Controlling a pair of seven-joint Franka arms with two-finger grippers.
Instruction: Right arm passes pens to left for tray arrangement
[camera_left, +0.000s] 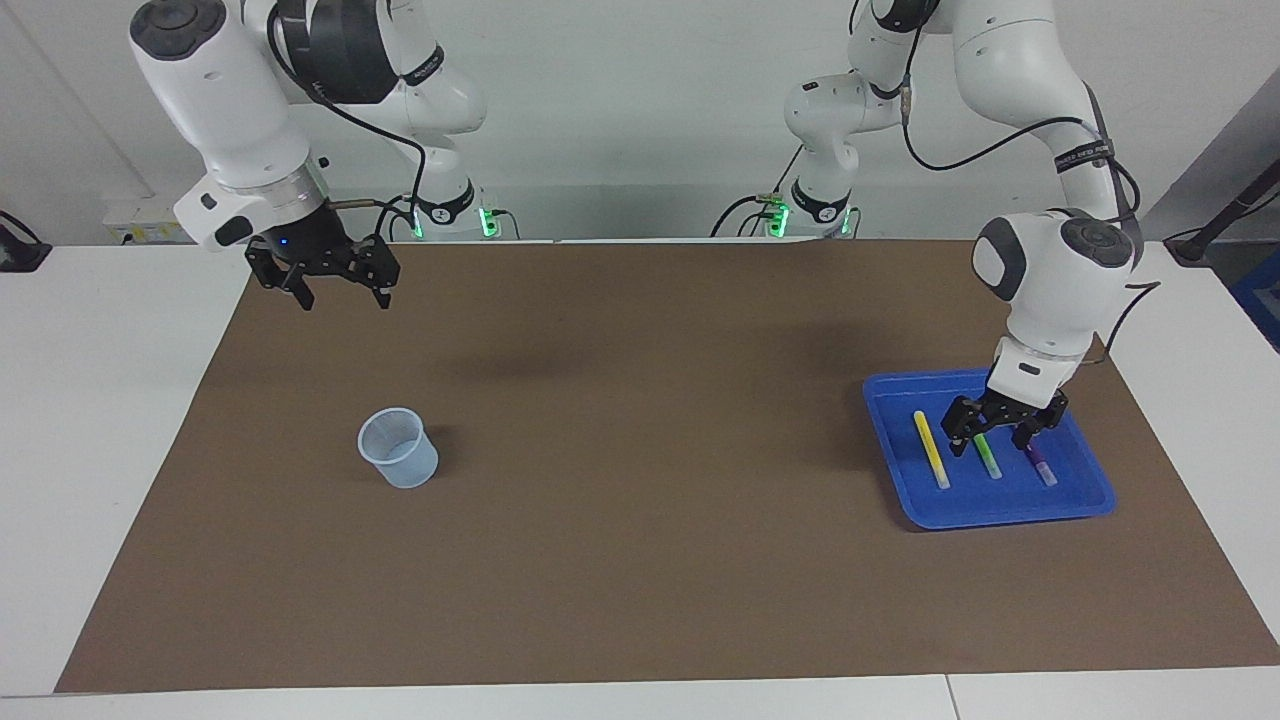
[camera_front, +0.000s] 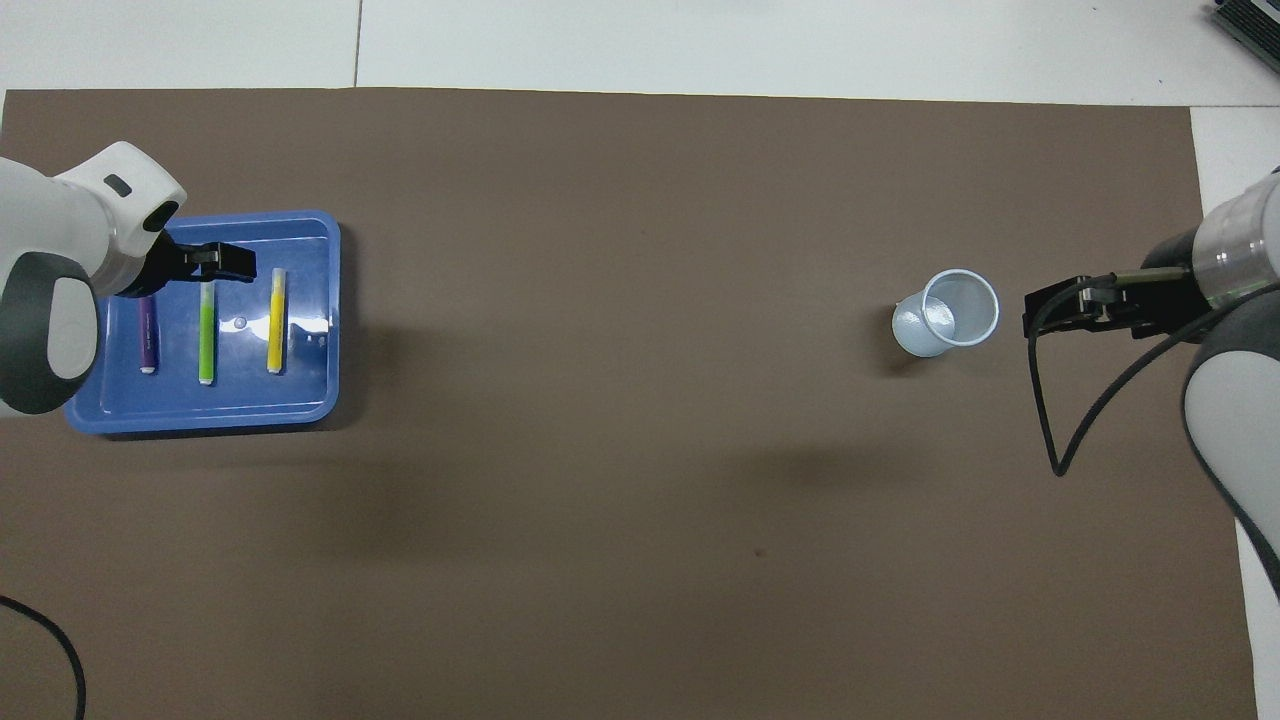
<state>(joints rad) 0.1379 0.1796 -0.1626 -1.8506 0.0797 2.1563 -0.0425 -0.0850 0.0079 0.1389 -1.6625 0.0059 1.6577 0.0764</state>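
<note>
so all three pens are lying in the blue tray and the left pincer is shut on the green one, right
Not quite. The three pens, yellow, green and purple, do lie in the blue tray, but the left pincer is open over them and holds nothing. The facing view shows it.

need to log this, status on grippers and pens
Left gripper open, empty, over the tray. Right gripper open, waiting over the mat. Yellow pen, green pen, purple pen side by side in tray. Nothing in the way.
</note>
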